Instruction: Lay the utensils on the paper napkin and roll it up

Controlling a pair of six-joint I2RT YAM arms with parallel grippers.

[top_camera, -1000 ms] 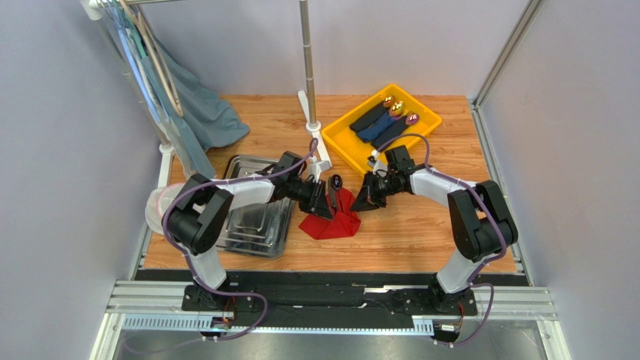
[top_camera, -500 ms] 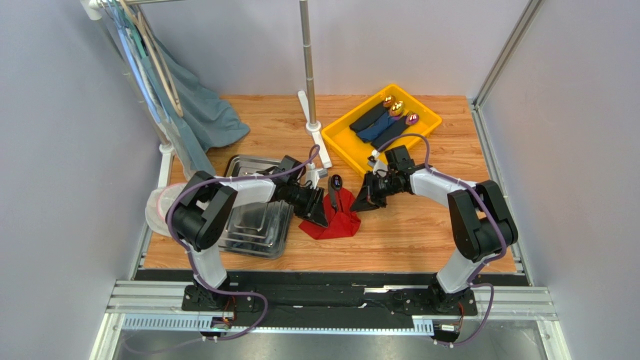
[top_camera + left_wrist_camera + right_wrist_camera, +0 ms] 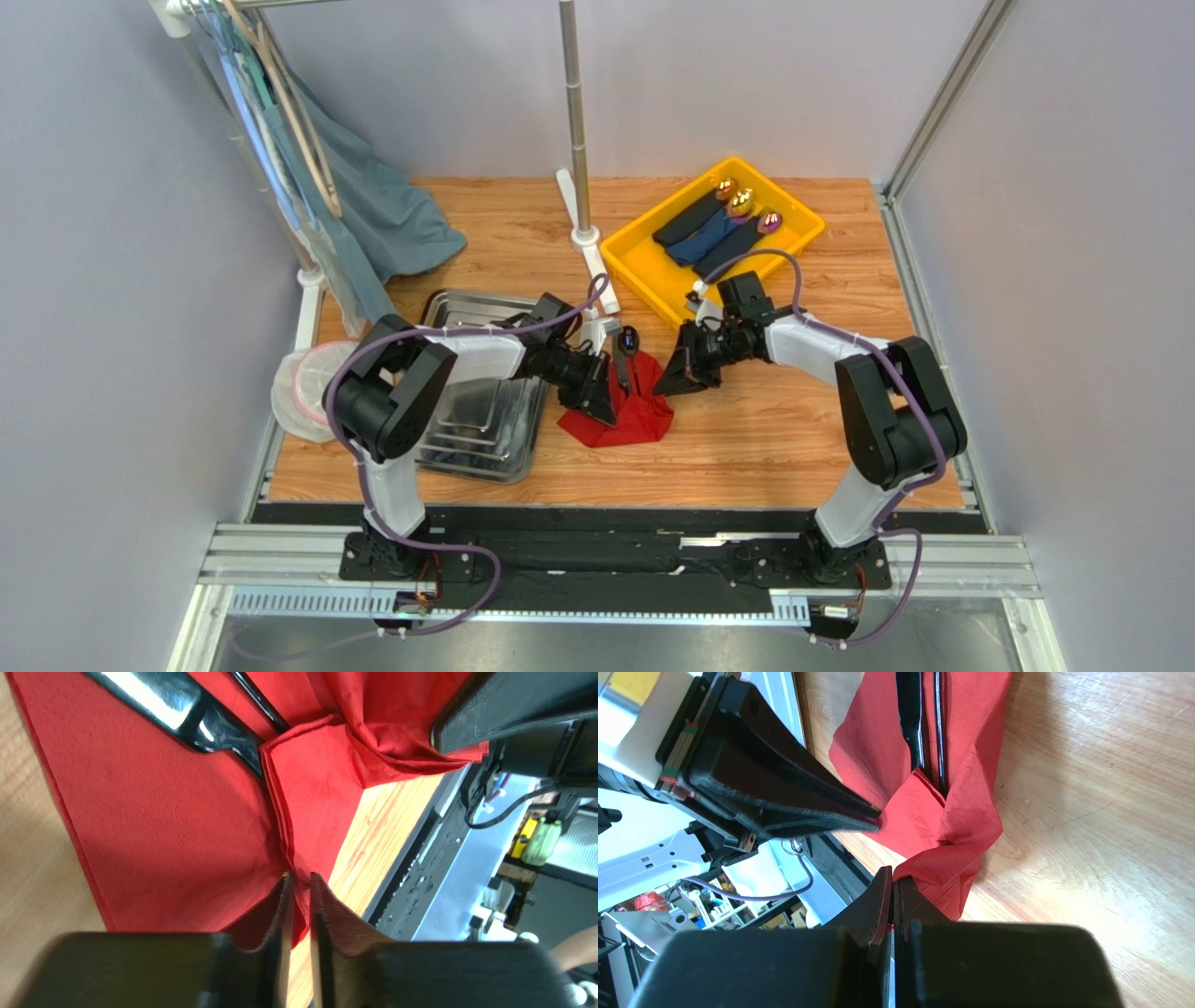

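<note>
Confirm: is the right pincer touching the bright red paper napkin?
Touching. The right wrist view shows the right pincer shut on a folded edge of the bright red paper napkin, with the paper caught between its fingertips.

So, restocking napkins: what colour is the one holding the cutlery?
The paper napkin is bright red, clearest in the left wrist view.

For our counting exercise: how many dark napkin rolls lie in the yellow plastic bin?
3, side by side in the yellow plastic bin: a black roll on the left, a dark blue roll in the middle, a second black roll on the right. None appears hidden.
</note>
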